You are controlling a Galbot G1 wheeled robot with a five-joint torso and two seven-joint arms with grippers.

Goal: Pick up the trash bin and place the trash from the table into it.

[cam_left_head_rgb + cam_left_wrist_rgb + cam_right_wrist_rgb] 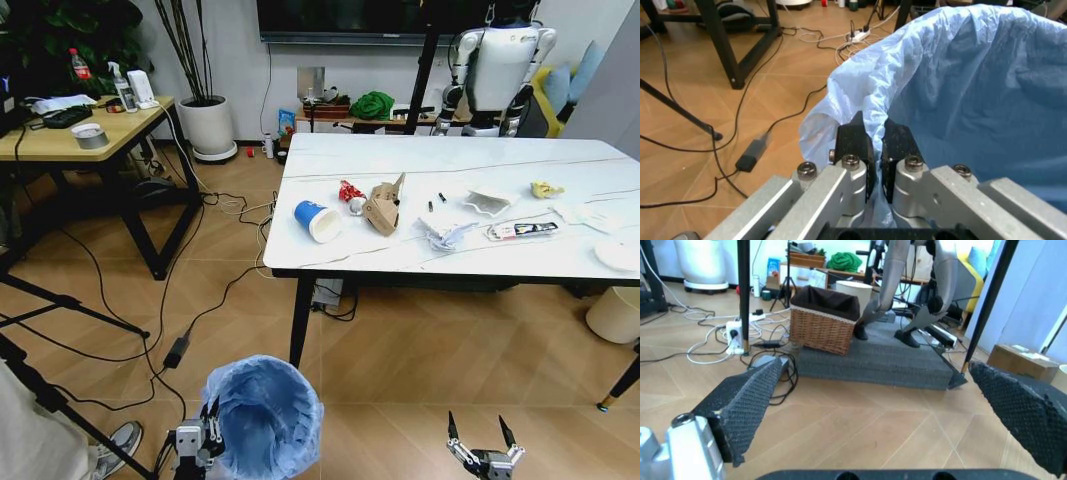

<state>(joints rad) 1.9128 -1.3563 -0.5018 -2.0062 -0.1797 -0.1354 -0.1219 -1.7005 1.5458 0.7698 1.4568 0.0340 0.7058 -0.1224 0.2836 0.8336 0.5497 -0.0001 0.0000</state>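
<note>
The trash bin (262, 415), lined with a crinkled light-blue bag (973, 90), hangs low in front of me off the floor. My left gripper (205, 432) is shut on its near-left rim, fingers (853, 142) pinching the bag edge. My right gripper (480, 437) hangs open over the floor to the right, pads (747, 400) spread wide. On the marble table (450, 160) lies the trash: a blue-and-white cup (318, 220), a red wrapper (350, 190), a brown carton (383, 207), white crumpled plastic (445, 235), a yellow scrap (545, 189), a white disc (617, 254).
A light-wood desk (60, 140) stands at the left, with cables and a power brick (177, 350) across the floor between it and the table. A cream bin (615, 315) sits under the table's right end. A wicker basket (823, 320) and another robot (495, 70) are beyond.
</note>
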